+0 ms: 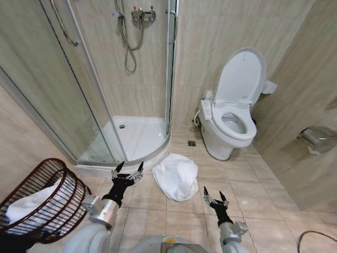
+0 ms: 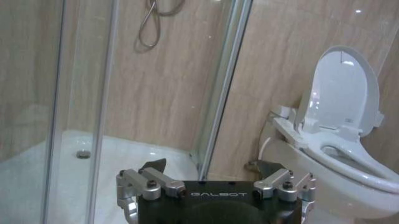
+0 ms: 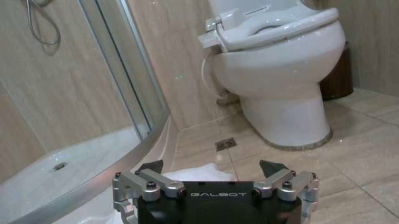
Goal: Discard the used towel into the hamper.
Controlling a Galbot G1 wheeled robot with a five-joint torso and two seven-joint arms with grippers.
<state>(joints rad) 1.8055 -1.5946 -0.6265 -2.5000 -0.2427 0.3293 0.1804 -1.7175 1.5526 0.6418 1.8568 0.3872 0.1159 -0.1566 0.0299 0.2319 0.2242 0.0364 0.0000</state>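
Observation:
A crumpled white towel (image 1: 176,175) lies on the tiled floor between the shower and the toilet; a part of the towel (image 3: 198,174) shows beyond the right gripper. The hamper (image 1: 64,203), a dark reddish-brown wire basket, stands at the lower left, tilted, with white cloth (image 1: 29,204) inside. My left gripper (image 1: 128,171) is open, just left of the towel and right of the hamper, holding nothing. My right gripper (image 1: 215,197) is open too, just right of the towel's near edge. Both wrist views show the open fingers empty: left gripper (image 2: 212,168), right gripper (image 3: 212,167).
A glass-walled corner shower (image 1: 126,132) with a raised white base stands behind the towel. A white toilet (image 1: 230,121) with its lid up is at the right, a floor drain (image 1: 191,143) beside it. A small brown bin (image 3: 337,74) sits behind the toilet.

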